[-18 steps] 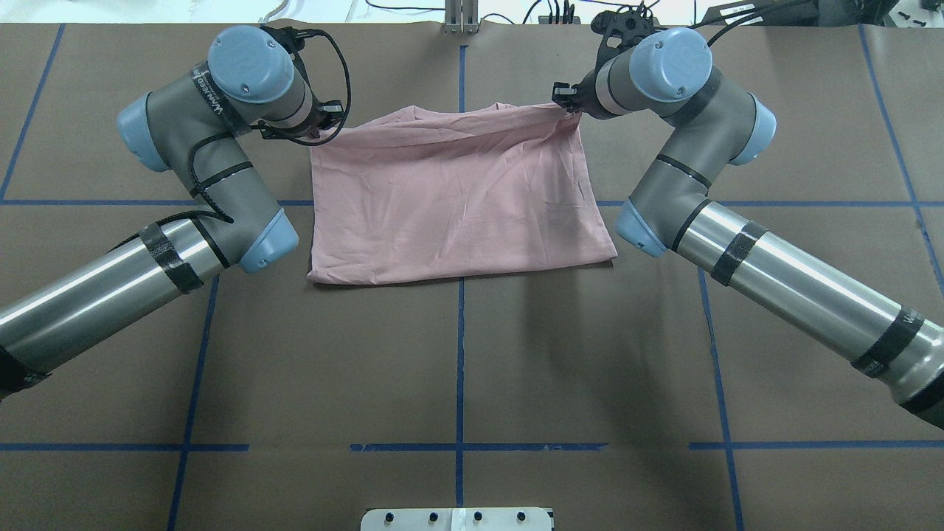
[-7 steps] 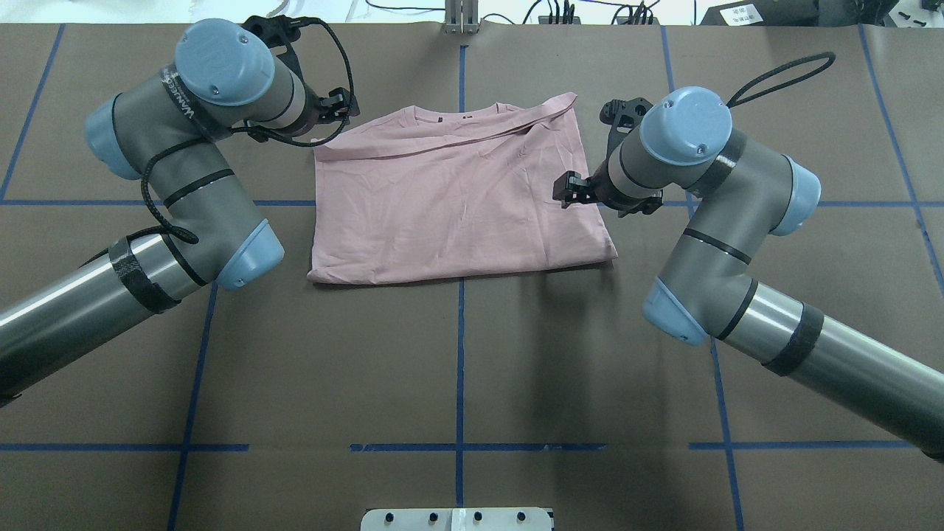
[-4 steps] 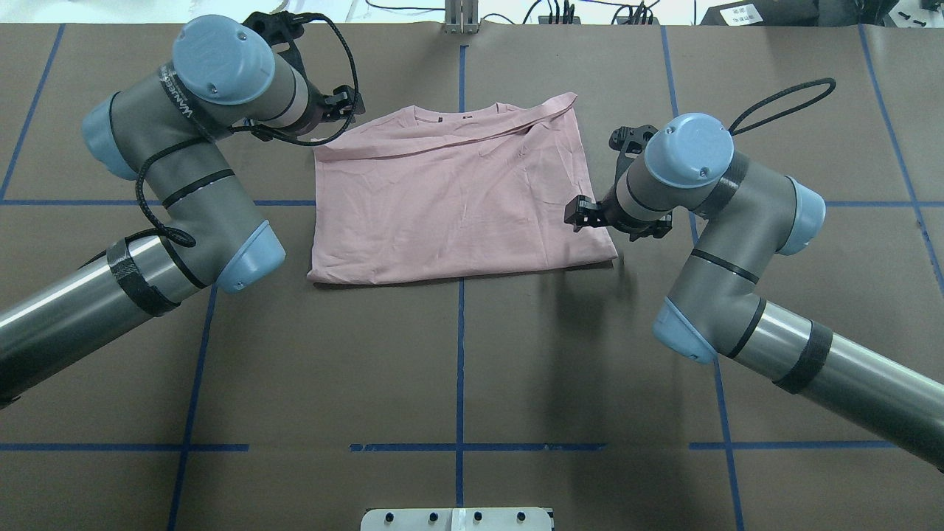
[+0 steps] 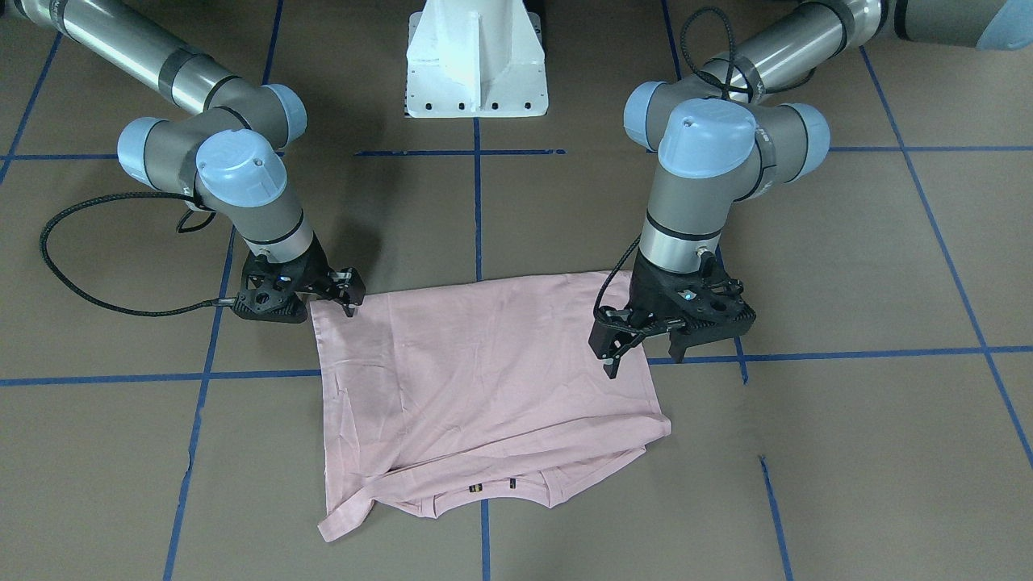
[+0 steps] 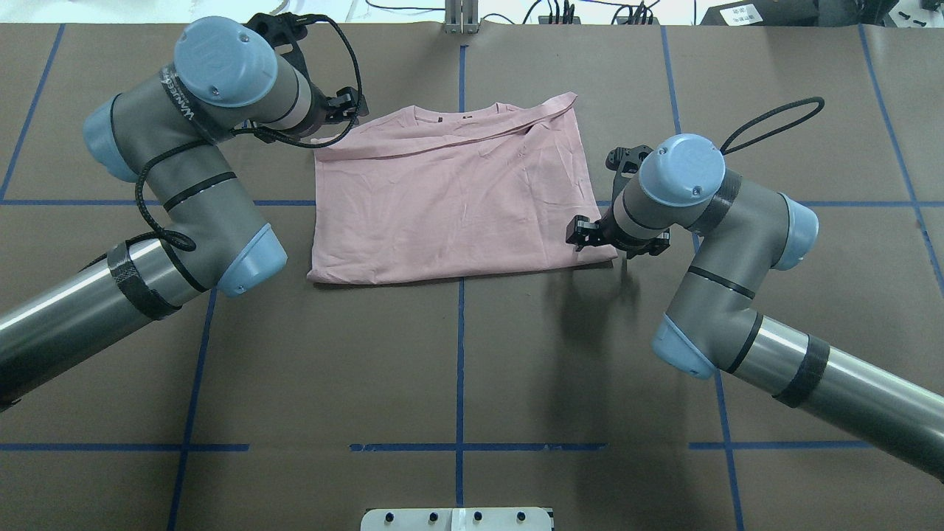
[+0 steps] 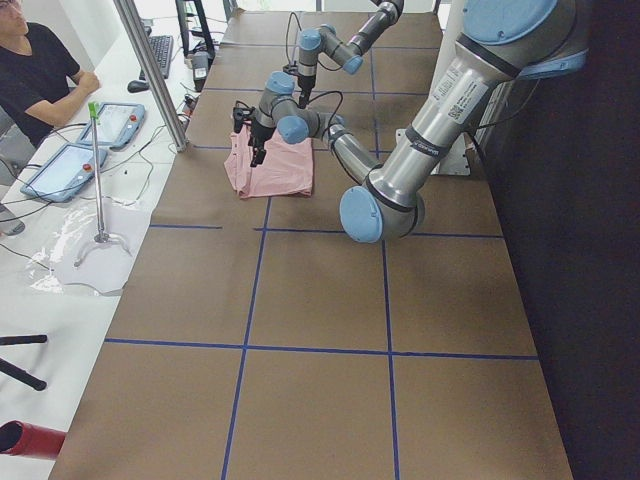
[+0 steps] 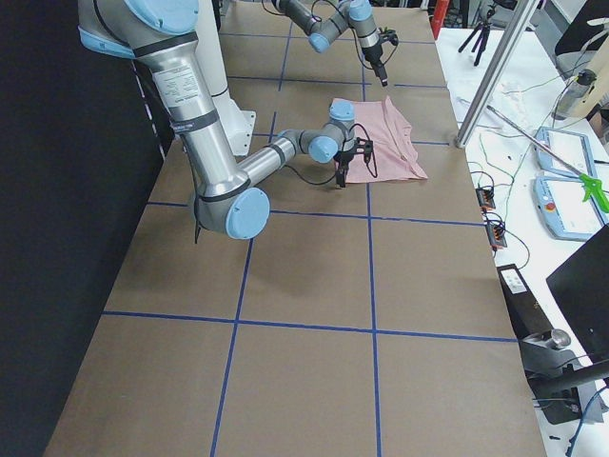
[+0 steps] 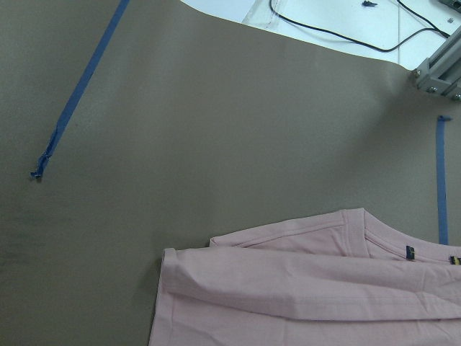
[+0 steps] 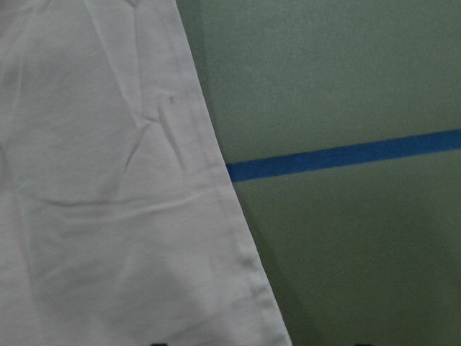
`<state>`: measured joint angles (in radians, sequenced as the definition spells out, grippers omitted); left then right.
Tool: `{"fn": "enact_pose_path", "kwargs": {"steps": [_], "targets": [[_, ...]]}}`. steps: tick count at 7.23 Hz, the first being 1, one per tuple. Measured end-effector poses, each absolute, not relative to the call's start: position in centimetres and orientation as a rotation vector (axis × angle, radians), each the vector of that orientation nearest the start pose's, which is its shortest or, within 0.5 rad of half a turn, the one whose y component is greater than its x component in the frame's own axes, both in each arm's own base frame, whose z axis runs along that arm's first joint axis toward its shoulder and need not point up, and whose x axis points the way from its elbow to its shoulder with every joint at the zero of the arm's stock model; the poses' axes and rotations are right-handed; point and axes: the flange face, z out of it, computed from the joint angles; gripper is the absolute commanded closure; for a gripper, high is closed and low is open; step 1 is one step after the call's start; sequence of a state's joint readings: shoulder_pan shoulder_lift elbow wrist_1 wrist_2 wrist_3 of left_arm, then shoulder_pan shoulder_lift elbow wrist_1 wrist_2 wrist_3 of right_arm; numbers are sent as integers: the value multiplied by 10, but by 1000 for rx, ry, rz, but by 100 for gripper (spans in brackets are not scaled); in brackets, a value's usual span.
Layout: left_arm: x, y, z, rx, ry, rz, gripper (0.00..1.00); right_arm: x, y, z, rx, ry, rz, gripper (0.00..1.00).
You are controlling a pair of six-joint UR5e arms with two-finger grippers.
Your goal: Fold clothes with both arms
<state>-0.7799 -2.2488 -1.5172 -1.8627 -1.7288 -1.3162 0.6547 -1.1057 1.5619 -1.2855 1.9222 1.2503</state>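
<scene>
Brown paper gridded with blue tape covers the counter (image 5: 221,354), and the pale pink T-shirt (image 5: 457,199) lies flat on it, plain side up. One tape line (image 5: 460,354) runs under the shirt's middle, and the white pedestal base (image 4: 476,64) stands well apart from the shirt's doubled edge. The collar (image 4: 484,491) sits along the opposite edge, with a sleeve band laid slantwise just inside it. The garment looks to have been halved once, and neither arm holds cloth, so this reads as the gap between two folds, with the right arm lining up for a fresh grasp and the left waiting raised. The right arm (image 5: 708,221) is bent sharply, its wrist tipped down. The right fingers (image 5: 577,232) are spread and low over the shirt's side edge, near the corner of the doubled edge on that side; its wrist camera shows only that edge and bare paper. The left arm (image 5: 184,169) points its wrist down at a slant, and the left fingers (image 4: 611,355) are spread and hang above the shirt's collar-end corner on the other side. The next move probably calls for only the right fingers to drop onto their corner and pinch every layer there. A grip on the top layer alone would peel the first fold open.
</scene>
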Motion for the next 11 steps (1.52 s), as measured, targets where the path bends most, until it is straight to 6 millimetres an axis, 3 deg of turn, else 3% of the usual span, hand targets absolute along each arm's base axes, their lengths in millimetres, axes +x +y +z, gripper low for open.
{"fn": "enact_pose_path", "kwargs": {"steps": [1, 2, 5, 7, 8, 9, 11], "targets": [[431, -591, 242, 328, 877, -414, 0, -480, -490, 371, 41, -808, 180, 75], [429, -588, 238, 327, 876, -412, 0, -481, -489, 371, 34, -811, 177, 100], [430, -581, 231, 323, 877, -405, 0, -479, -487, 375, 27, -810, 162, 100], [433, -578, 230, 321, 879, -400, 0, -468, -480, 374, 32, -823, 156, 100], [434, -577, 230, 320, 881, -398, 0, -450, -463, 377, 24, -838, 146, 100], [435, -576, 229, 318, 882, -399, 0, -427, -429, 387, -3, -852, 120, 100], [443, -569, 227, 309, 890, -405, 0, -383, -320, 410, -80, -842, 17, 100]]}}
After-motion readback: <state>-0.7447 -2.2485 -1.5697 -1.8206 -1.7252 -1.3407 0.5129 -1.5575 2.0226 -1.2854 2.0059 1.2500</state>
